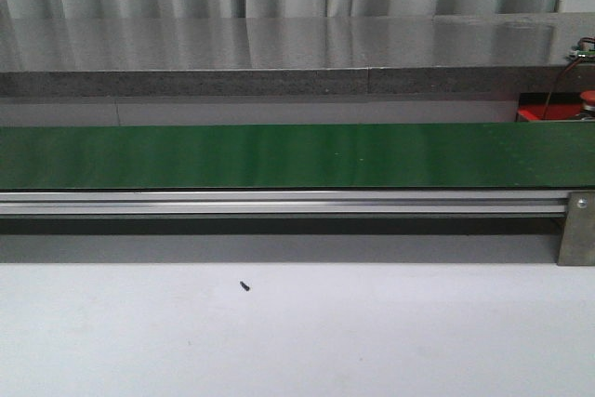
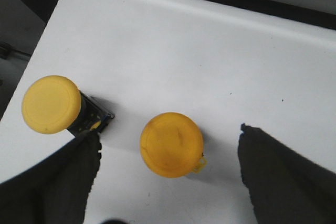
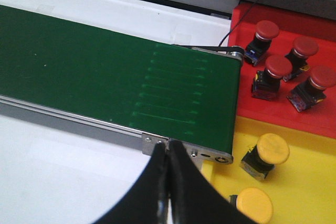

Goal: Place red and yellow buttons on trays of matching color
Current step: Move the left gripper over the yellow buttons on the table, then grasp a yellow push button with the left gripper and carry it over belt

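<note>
In the left wrist view my left gripper point(image 2: 169, 153) is open over a white surface, its fingers either side of a yellow button point(image 2: 171, 144) seen cap-up. A second yellow button point(image 2: 51, 104) lies tipped beside the left finger. In the right wrist view my right gripper point(image 3: 168, 148) is shut and empty at the belt's end bracket. The red tray point(image 3: 247, 106) holds several red buttons point(image 3: 277, 67). The yellow tray point(image 3: 310, 182) holds two yellow buttons point(image 3: 273, 149). In the front view only a corner of the red tray point(image 1: 544, 111) with one red button point(image 1: 587, 96) shows; neither gripper appears there.
The long dark green belt point(image 1: 279, 155) runs across the table on an aluminium rail point(image 1: 279, 202), ending beside the trays point(image 3: 105, 72). A grey counter point(image 1: 279, 53) stands behind it. A thin dark wire point(image 3: 252, 3) crosses the red tray. A small black speck point(image 1: 244, 286) lies on the white table.
</note>
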Action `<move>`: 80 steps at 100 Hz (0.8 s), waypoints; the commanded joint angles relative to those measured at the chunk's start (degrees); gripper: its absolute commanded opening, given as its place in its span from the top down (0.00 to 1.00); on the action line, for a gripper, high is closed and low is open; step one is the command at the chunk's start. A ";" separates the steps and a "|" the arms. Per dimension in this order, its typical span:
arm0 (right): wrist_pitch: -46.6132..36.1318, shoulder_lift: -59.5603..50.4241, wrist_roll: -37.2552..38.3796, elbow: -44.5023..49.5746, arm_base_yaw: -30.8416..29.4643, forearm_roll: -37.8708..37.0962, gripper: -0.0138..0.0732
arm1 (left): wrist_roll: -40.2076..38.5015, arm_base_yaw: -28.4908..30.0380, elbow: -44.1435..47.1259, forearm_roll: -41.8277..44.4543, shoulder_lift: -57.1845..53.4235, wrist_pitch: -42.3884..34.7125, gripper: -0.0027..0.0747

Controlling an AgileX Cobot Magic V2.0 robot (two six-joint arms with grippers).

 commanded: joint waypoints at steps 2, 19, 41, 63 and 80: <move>-3.80 -0.11 -0.50 -1.38 -0.10 1.14 0.95 | -0.64 0.23 -1.88 0.30 -2.58 -3.84 0.28; -3.80 -0.11 -0.50 -1.38 -0.10 1.14 0.95 | -0.64 0.13 -1.88 0.30 -0.84 -4.62 0.28; -3.80 -0.11 -0.50 -1.38 -0.10 1.14 0.95 | -0.64 0.13 -1.88 0.30 -0.55 -8.00 0.28; -3.80 -0.11 -0.50 -1.38 -0.10 1.14 0.95 | -0.64 0.13 -1.88 0.30 1.07 -8.11 0.28; -3.80 -0.11 -0.50 -1.38 -0.10 1.14 0.95 | -0.64 0.03 -1.88 0.08 3.14 -8.35 0.28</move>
